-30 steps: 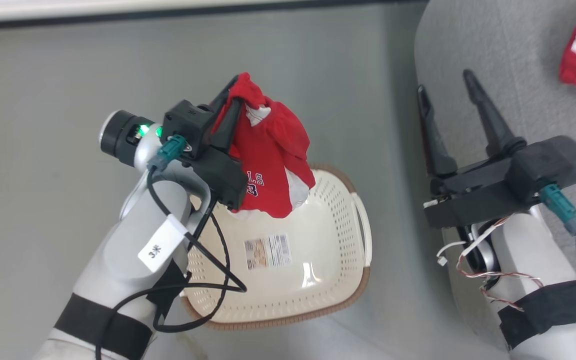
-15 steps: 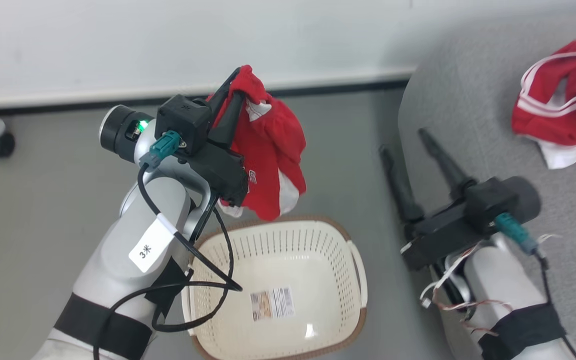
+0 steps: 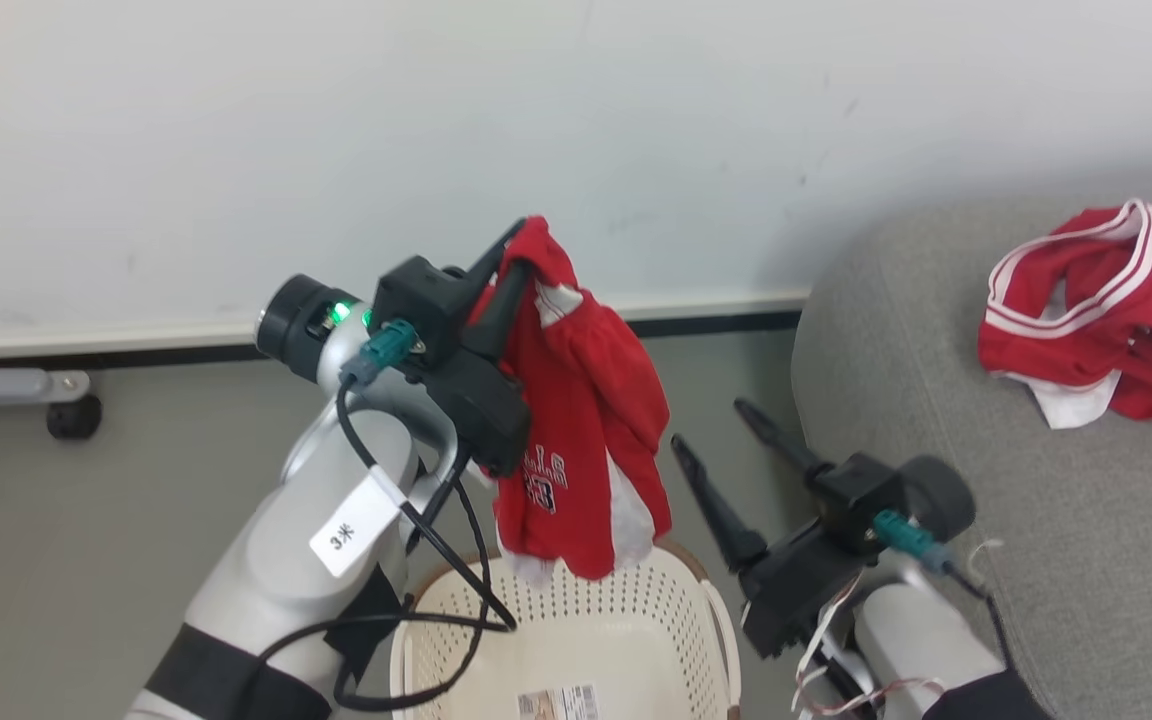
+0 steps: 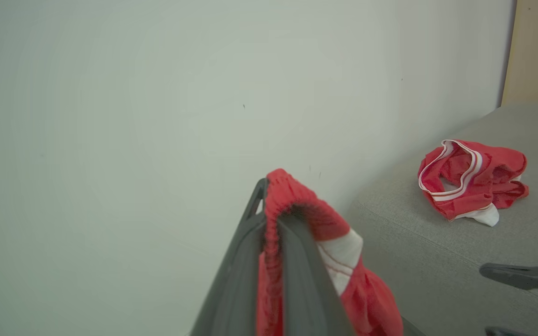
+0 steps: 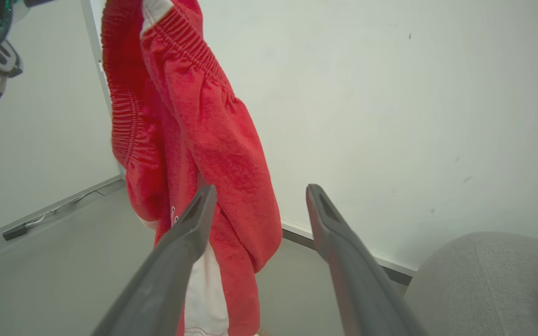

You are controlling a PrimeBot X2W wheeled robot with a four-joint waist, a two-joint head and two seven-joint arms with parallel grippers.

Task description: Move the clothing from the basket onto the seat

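Note:
My left gripper is shut on the ribbed band of a red garment with dark lettering and white trim. The garment hangs in the air, its lower hem just above the far rim of the cream perforated basket. In the left wrist view the cloth drapes over my left gripper. My right gripper stands open and holds nothing, between the basket and the grey seat. Seen from the right wrist, the hanging garment is left of that open gripper. A second red garment lies crumpled on the seat.
A white wall with a dark baseboard runs close behind the basket and seat. A black caster wheel on a grey bar stands on the grey floor at far left. A barcode sticker shows inside the basket.
The head camera has tilted up towards the wall. My left gripper has lifted the red garment out of the basket, so it now hangs free. The right gripper stays open.

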